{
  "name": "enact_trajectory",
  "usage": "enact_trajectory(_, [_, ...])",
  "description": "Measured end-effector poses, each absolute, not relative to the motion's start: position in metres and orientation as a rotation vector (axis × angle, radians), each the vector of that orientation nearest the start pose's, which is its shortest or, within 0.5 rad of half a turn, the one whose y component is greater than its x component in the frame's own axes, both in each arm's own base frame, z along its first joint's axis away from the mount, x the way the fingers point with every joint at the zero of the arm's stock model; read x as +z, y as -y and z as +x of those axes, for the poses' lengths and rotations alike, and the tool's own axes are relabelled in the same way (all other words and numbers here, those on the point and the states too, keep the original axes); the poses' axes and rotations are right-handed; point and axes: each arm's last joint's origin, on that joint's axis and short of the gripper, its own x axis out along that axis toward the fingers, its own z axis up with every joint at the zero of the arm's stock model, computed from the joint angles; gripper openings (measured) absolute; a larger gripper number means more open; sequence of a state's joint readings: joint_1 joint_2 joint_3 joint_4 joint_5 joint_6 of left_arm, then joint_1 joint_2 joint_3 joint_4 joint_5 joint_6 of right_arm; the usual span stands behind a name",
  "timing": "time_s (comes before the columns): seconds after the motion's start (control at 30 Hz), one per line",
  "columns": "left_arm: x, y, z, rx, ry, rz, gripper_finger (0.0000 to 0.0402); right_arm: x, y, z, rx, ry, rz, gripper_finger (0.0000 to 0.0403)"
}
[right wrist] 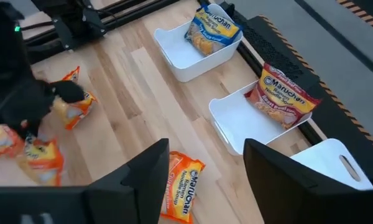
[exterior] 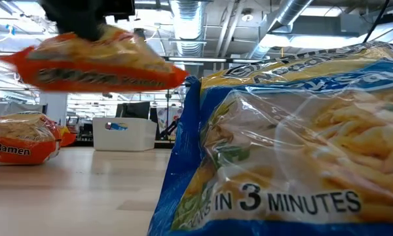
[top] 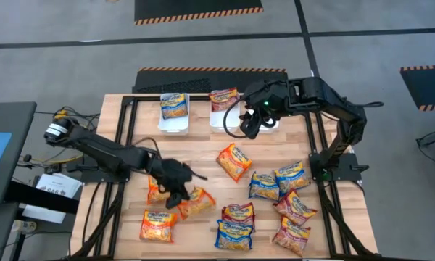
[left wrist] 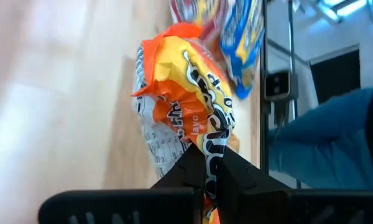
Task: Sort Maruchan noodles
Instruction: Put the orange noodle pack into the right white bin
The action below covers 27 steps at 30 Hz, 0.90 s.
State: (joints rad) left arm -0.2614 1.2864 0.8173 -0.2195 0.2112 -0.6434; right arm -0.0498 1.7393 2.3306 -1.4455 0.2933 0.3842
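Note:
My left gripper [top: 177, 187] is shut on an orange Maruchan packet [top: 196, 202], which hangs above the table in the low view [exterior: 98, 62]. Two more orange packets [top: 157, 191] [top: 158, 226] lie flat beside it. A further orange packet [top: 234, 161] lies mid-table. Several blue and maroon packets [top: 263, 185] lie at the near right. My right gripper [right wrist: 205, 180] stands open, high over the far bins, touching nothing. A blue packet [right wrist: 211, 28] lies in the left bin [top: 175, 116], and a maroon packet [right wrist: 283, 93] leans on the middle bin's [right wrist: 236, 121] rim. My left gripper pinches the orange packet by a crumpled edge at one end [left wrist: 206, 143] between its two fingers [left wrist: 189, 169]. The fingers slant down from the table's left. The packet sticks out beyond them, roughly level and lifted clear of the table [exterior: 111, 72].
A third white bin [right wrist: 336, 163] stands under my right arm at the far right. A blue packet [exterior: 295, 144] lies right in front of the low camera. Black frame rails [top: 127, 138] run along the table's sides. Bare wood [top: 196, 148] shows between the bins and the packets.

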Motion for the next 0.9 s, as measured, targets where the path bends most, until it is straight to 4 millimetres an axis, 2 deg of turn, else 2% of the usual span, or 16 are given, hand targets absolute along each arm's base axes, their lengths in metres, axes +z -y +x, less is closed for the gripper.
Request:
enact_trajectory(0.3, [0.274, 0.039, 0.235, -0.153, -0.631, -0.499, 0.0, 0.485, 0.024, 0.306, -0.219, -0.711, 0.345, 0.0245])
enact_trajectory(0.43, [0.283, 0.031, 0.228, -0.129, -0.577, -0.447, 0.0, 0.471, 0.025, 0.324, -0.217, -0.757, 0.373, 0.0245])
enact_trajectory(0.63, [0.288, 0.023, 0.223, -0.095, -0.541, -0.386, 0.0, 0.443, 0.023, 0.365, -0.107, -0.801, 0.416, 0.0244])
enact_trajectory(0.73, [0.289, 0.021, 0.222, -0.093, -0.533, -0.365, 0.0, 0.429, 0.025, 0.38, -0.09, -0.836, 0.428, 0.0244])
enact_trajectory(0.9, [0.292, 0.018, 0.219, -0.085, -0.517, -0.331, 0.0, 0.422, 0.032, 0.394, 0.006, -0.814, 0.484, 0.0244])
